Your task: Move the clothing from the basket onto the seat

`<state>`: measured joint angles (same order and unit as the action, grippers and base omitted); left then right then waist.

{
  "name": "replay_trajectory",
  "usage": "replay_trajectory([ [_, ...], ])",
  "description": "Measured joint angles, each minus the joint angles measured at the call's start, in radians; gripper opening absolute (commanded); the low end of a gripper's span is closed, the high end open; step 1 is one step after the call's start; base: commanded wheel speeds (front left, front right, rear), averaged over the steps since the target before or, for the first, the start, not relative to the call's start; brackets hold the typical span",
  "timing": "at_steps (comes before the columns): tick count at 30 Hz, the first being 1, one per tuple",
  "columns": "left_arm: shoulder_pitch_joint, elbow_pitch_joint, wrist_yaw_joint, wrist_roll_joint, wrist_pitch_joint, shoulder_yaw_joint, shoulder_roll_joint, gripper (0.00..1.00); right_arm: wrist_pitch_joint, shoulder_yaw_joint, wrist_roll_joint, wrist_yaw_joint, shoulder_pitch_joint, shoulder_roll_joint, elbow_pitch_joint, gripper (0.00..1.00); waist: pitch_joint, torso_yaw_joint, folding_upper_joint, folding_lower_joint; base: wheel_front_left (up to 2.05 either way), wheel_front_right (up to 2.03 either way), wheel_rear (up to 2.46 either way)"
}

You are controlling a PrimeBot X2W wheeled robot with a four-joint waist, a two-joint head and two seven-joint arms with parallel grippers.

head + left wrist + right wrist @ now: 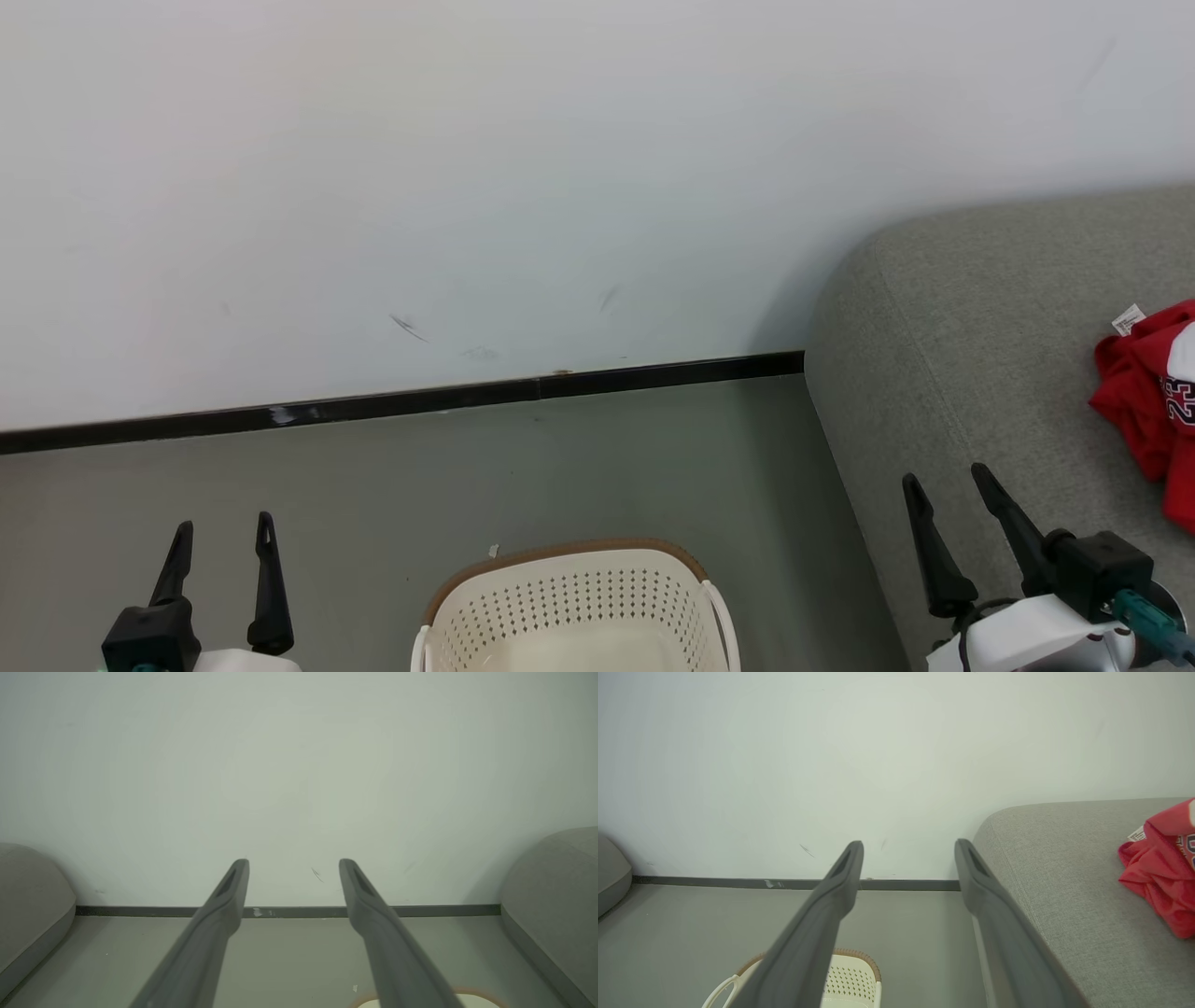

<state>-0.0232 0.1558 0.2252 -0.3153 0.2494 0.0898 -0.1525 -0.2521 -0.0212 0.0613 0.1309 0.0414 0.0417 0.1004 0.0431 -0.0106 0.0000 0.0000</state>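
The clothing (1141, 411), a crumpled red heap with white lettering and a small white tag, lies on the seat (934, 373) at the far right of the head view, beyond and to the right of the right gripper (945, 476) and clear of it. That gripper's jaws stand wide apart over the seat's near corner, holding nothing. The left gripper (224, 525) hangs over the grey floor (607, 467), jaws likewise spread and empty, well apart from the clothing. The basket (560, 551) sits on the floor between the two grippers, touching neither
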Motion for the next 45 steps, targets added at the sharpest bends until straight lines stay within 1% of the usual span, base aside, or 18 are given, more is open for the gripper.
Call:
replay_trajectory([
  [7,0.015,0.015,-0.008,0.001,0.000,0.007,0.004,1.00,0.000,-0.002,0.010,0.000,-0.001,0.000,0.003,1.00,-0.002,0.002,0.0000,0.0000,0.00,0.00,0.00],
  [33,0.047,0.077,-0.009,0.013,0.000,0.011,0.017,1.00,0.000,0.000,0.017,0.000,-0.001,0.000,0.007,1.00,-0.003,0.018,0.0000,0.0000,0.00,0.00,0.00],
  [34,0.046,0.081,-0.009,0.012,-0.001,0.011,0.018,0.00,0.000,0.001,0.017,0.000,0.000,-0.001,0.011,0.00,-0.003,0.019,0.0000,0.0000,0.00,0.00,0.00],
  [39,-0.004,0.136,-0.009,0.002,-0.004,0.021,0.058,0.00,0.005,0.008,0.020,0.000,0.042,-0.016,0.069,0.00,-0.003,0.019,0.0000,0.0000,0.00,0.00,0.00],
  [45,0.002,0.159,-0.027,-0.051,-0.040,-0.015,0.058,0.00,0.006,0.010,0.079,0.000,0.042,-0.016,0.070,0.00,-0.004,0.019,0.0000,0.0000,0.00,0.00,0.00],
])
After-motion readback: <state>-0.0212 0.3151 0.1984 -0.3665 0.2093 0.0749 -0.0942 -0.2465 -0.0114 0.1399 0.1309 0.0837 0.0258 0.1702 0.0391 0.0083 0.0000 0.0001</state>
